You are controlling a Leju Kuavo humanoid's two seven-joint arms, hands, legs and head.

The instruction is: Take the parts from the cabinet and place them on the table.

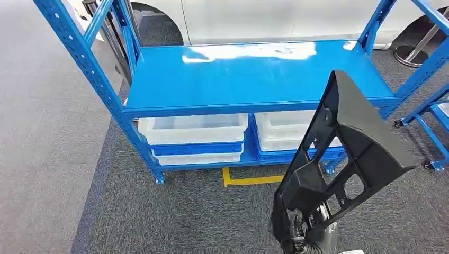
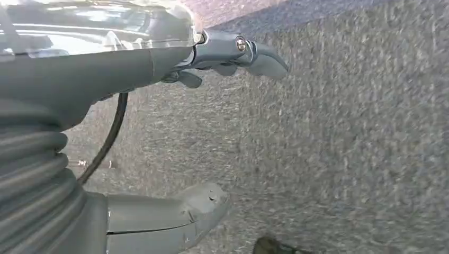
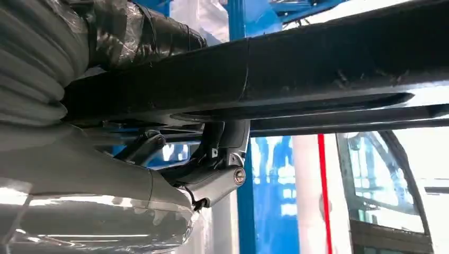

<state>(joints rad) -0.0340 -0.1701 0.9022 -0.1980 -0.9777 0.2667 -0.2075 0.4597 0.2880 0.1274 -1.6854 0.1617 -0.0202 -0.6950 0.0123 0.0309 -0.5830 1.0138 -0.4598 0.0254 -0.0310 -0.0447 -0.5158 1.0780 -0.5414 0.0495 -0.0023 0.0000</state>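
Gripping the lower end of a black plastic part [image 1: 339,159], the right hand [image 1: 310,235] holds it tilted upward over the grey carpet [image 1: 174,211], just short of the front edge of the blue table [image 1: 238,74]; in the right wrist view its fingers [image 3: 219,159] curl against the part's underside. Hanging over the carpet, the left hand [image 2: 174,132] holds nothing, thumb and fingers [image 2: 249,53] set well apart. Below the tabletop, the lower shelf carries 2 stacks of white bins [image 1: 193,129] side by side. Beyond the table's far edge sits a white car body [image 1: 275,18].
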